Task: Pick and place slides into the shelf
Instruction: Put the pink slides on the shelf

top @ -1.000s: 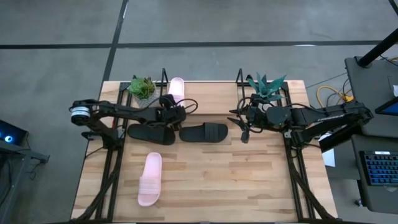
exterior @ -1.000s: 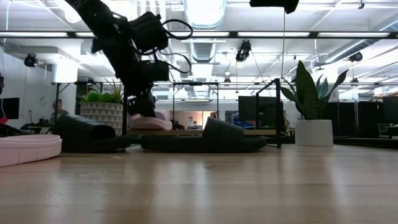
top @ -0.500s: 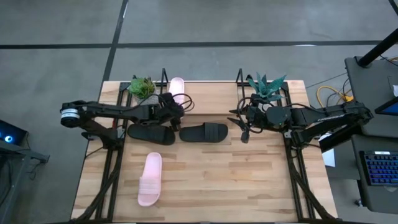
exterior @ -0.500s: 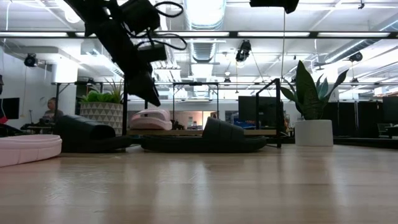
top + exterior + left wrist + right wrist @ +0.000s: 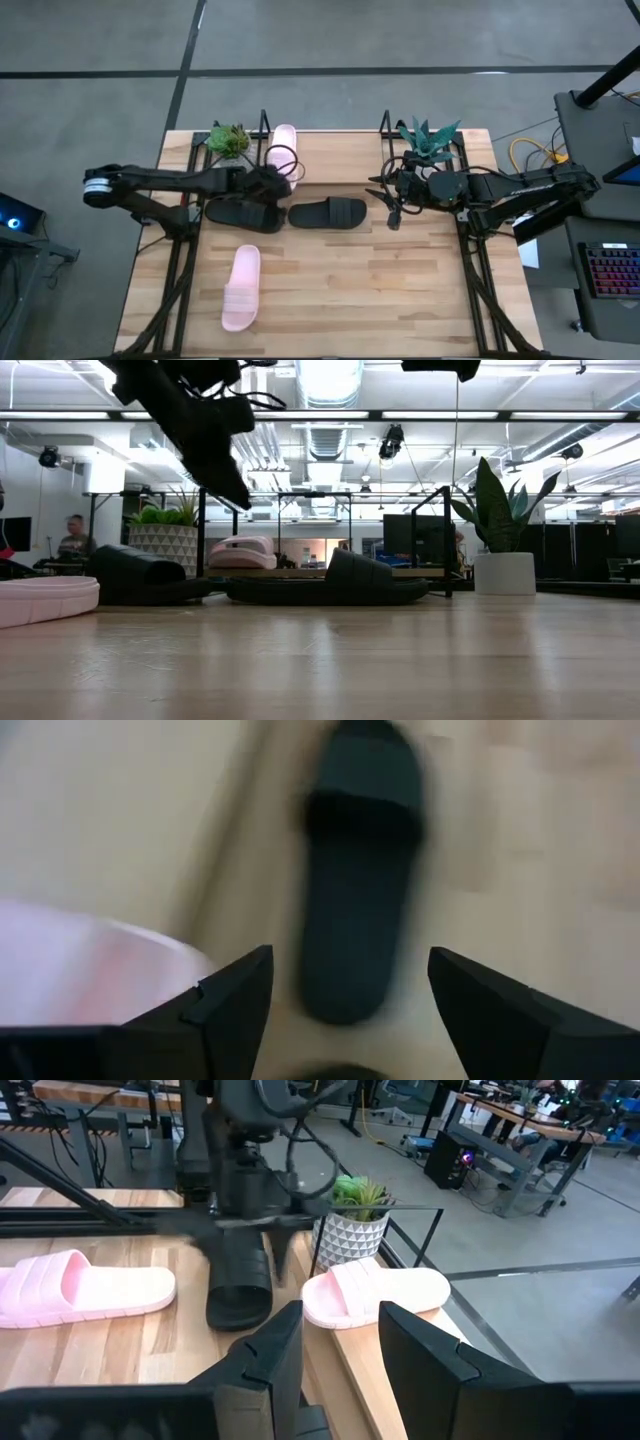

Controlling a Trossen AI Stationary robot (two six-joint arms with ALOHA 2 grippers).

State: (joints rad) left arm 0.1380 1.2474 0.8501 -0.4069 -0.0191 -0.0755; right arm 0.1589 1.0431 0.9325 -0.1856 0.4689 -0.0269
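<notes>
One pale pink slide point(image 5: 284, 144) lies sole-down on the shelf point(image 5: 335, 150), at its left end; the low view shows this pink slide point(image 5: 240, 552) on the wooden base. Two black slides point(image 5: 243, 213) point(image 5: 328, 213) lie side by side on the table in front of the shelf. The second pink slide point(image 5: 241, 287) lies nearer the table's near edge. My left gripper point(image 5: 280, 185) hangs open and empty above the left black slide point(image 5: 360, 870), raised well off the table point(image 5: 238, 498). My right gripper point(image 5: 378, 193) waits open by the shelf's right end.
A small green plant in a patterned pot point(image 5: 229, 140) stands just left of the shelf. A spiky plant in a white pot point(image 5: 430, 140) stands at its right end. Bare table point(image 5: 380, 290) lies toward the near edge. A person sits far off in the room point(image 5: 72, 532).
My left gripper has come away from the pink slide on the shelf, risen and drawn back toward the table's near edge. The pink slide has stayed lying on the shelf. My right arm has kept still.
</notes>
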